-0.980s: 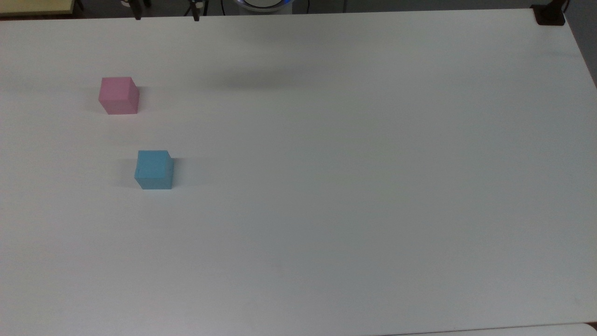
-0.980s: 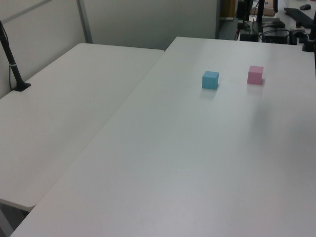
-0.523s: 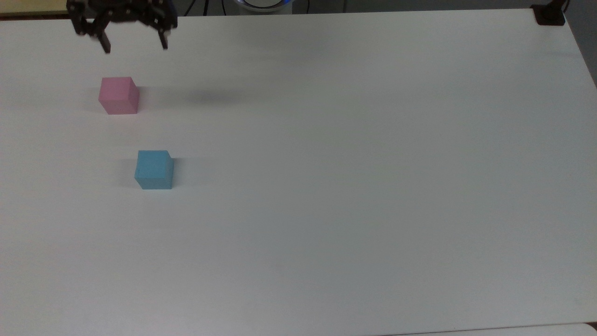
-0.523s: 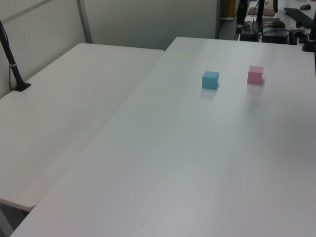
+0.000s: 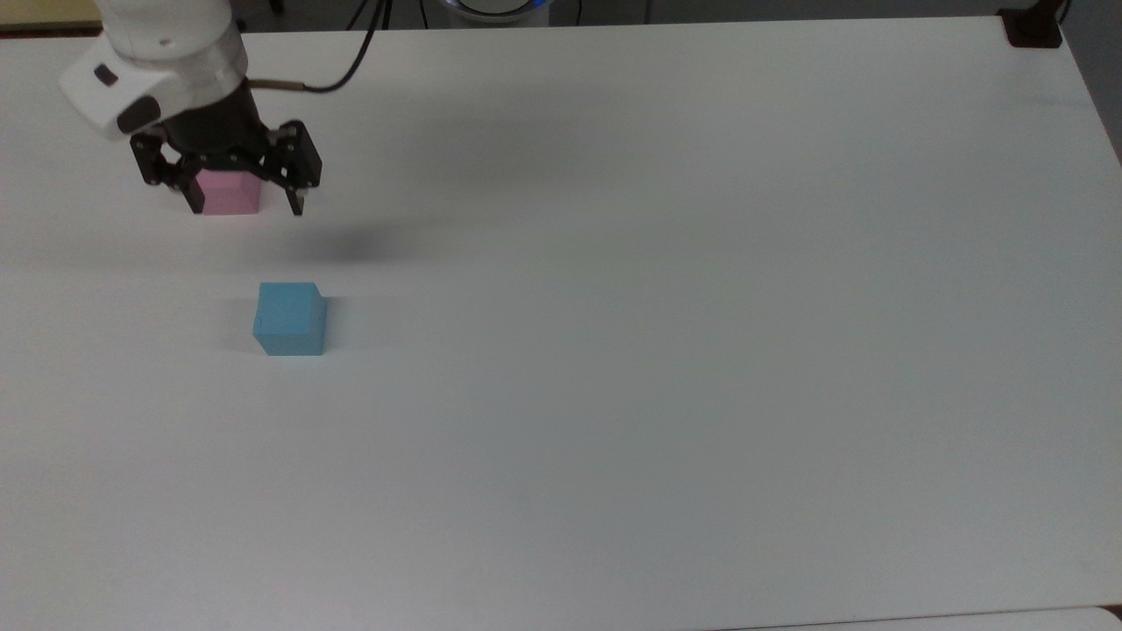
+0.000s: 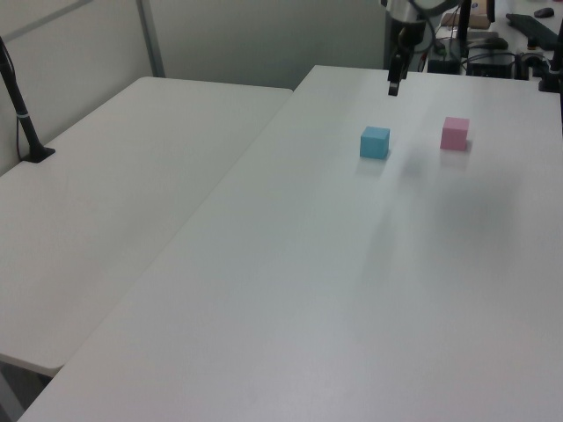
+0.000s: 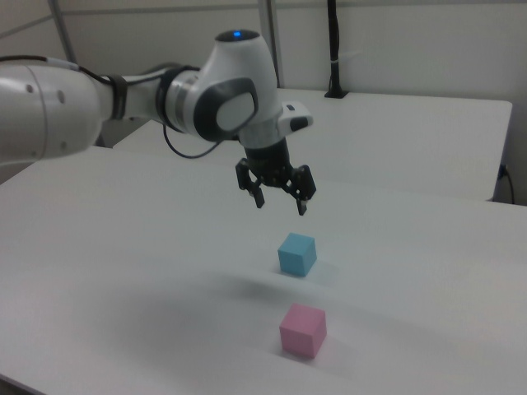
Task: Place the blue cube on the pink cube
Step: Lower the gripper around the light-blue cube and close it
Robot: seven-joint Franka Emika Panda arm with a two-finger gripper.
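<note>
Just arrived above the blue cube (image 7: 296,253), gripper (image 7: 280,200) with fingers (image 7: 301,206) spread, empty; pink cube (image 7: 303,329) near it on the tabletop (image 7: 428,271); grasp pending.

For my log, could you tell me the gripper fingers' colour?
Black fingers, clearest in the right view.

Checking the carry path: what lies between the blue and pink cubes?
Nothing: in the right view, bare table separates the blue cube from the pink cube.

The gripper (image 5: 246,205), fingers spread, is above the blue cube; the pink cube (image 5: 230,194) sits apart.
</note>
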